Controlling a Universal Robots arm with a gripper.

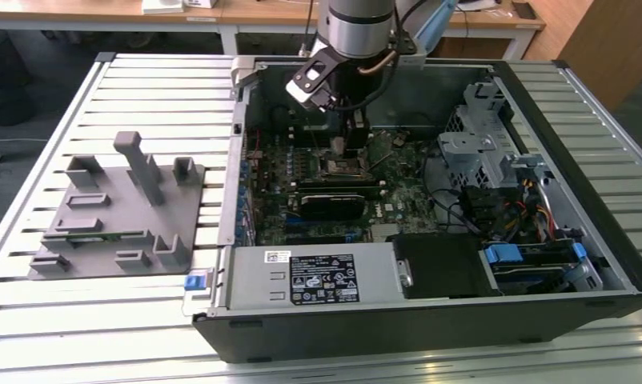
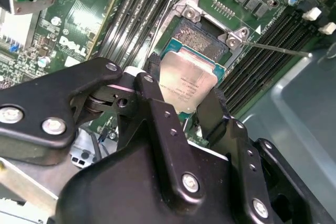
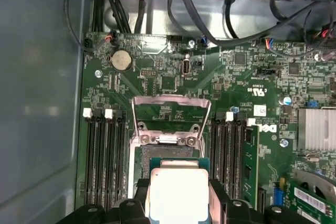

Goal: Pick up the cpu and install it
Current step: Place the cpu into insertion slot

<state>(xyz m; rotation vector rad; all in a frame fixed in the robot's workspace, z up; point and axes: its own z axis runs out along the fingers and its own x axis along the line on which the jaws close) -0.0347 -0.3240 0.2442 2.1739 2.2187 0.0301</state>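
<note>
Taking the exterior view as a dial, we see a slatted metal table across the whole scene, and on it an open computer case lying on its side from the centre out to three o'clock. At nine o'clock of the case sits a grey plastic tray with upright posts, just beside the case wall. Inside the case, the green motherboard covers the floor, a labelled silver box lies at six o'clock and a metal drive cage stands toward two o'clock. The arm comes in from twelve o'clock and reaches down into the case, its gripper low over the board at about eleven o'clock from the case's middle. In the first wrist view the socket lies open between two banks of black memory slots, with its metal bracket swung up and away from it. In the second wrist view the black fingers press on opposite edges of the cpu, so the claw is clamped on the chip. The chip shows its silvery top between the fingertips in both wrist views, and it hangs partly over the open socket. We cannot tell whether it touches the socket.
</note>
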